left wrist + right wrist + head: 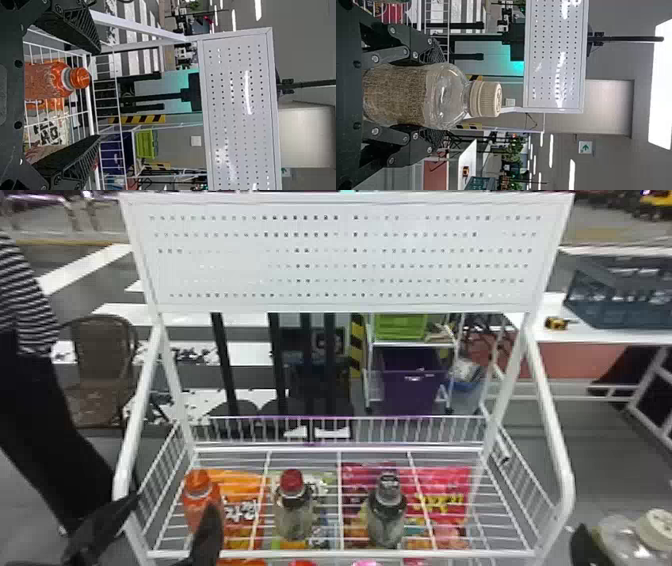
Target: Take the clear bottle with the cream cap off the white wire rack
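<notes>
The clear bottle (pixel 447 95) is off the rack, held close to upright in the right gripper (pixel 433 95), whose two fingers are closed on its sides, with the cream cap (pixel 485 99) standing free above them. In the head view it is outside the rack, beyond the right side rail (pixel 555 425) and well apart from the other bottles. The lifting looks done, and what seems left is to draw the bottle clear.

To do that well, the squeeze should be firm and even: enough to stop a slip, not so hard that the thin wall, likely plastic, buckles. The cap is best left untouched and the bottle level. The path should lead away from the side rail first, and any turn of the wrist should wait until there is room — a swing back toward the rack could knock the base or a knuckle on the tubing.

On the white wire rack (pixel 320 553) stand an orange bottle (pixel 199 495), a bottle with a red cap (pixel 295 517) and a bottle with a dark cap (pixel 387 515). The left gripper (pixel 99 94) is at the rack's left front, fingers spread and pinching nothing — best left there, since the orange bottle is near.
</notes>
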